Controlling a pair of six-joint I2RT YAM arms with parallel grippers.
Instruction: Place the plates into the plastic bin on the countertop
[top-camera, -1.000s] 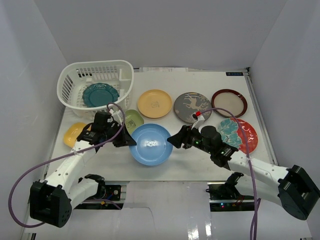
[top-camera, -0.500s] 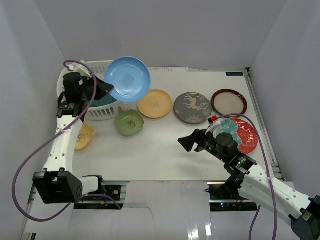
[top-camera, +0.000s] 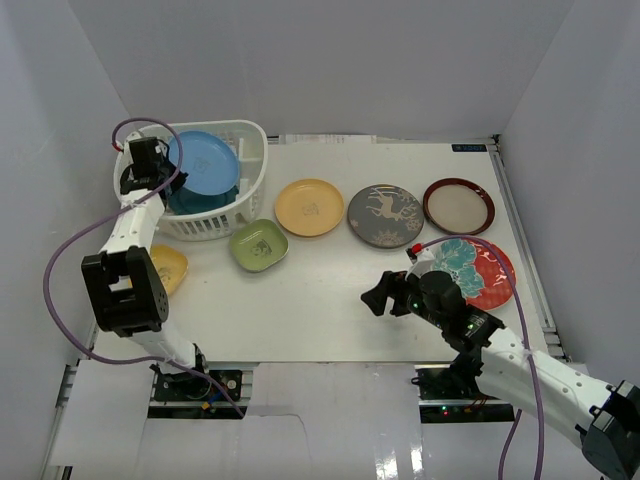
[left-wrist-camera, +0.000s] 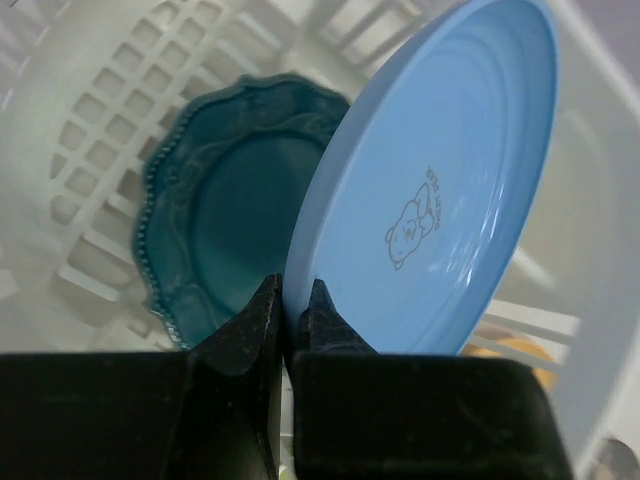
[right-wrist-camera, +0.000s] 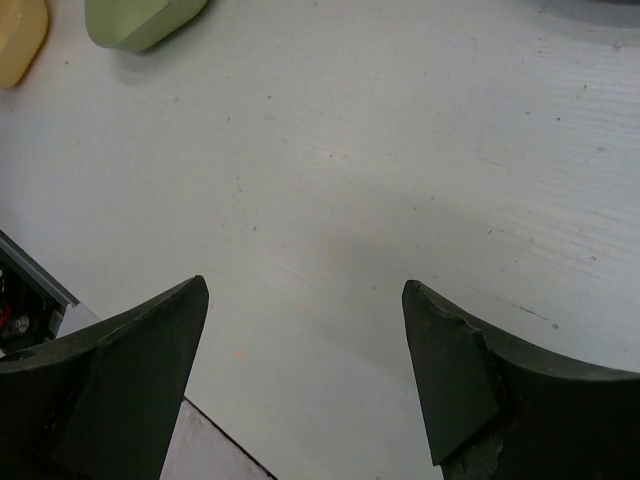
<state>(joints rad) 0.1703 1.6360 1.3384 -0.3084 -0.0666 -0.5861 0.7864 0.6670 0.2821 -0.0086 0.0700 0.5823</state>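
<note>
My left gripper (top-camera: 160, 166) is shut on the rim of the light blue plate (top-camera: 205, 163) and holds it tilted inside the plastic bin (top-camera: 255, 150). In the left wrist view the jaws (left-wrist-camera: 295, 300) pinch that plate (left-wrist-camera: 450, 190) just above the teal scalloped plate (left-wrist-camera: 240, 210), which lies on the bin floor. My right gripper (top-camera: 378, 297) is open and empty over the bare countertop (right-wrist-camera: 380, 150), near the front. On the countertop lie the yellow plate (top-camera: 309, 207), the grey deer plate (top-camera: 385, 215), the maroon-rimmed plate (top-camera: 458, 205) and the red-teal floral plate (top-camera: 475, 268).
The small green plate (top-camera: 258, 245) sits just in front of the bin, and the small yellow plate (top-camera: 168, 268) lies at the left edge. Both show at the top left of the right wrist view, the green one (right-wrist-camera: 140, 20) nearer. White walls close the back and sides.
My left arm has carried the light blue plate from the table's middle up and over to the bin, then down into it. My right arm has drawn back toward the near right.
</note>
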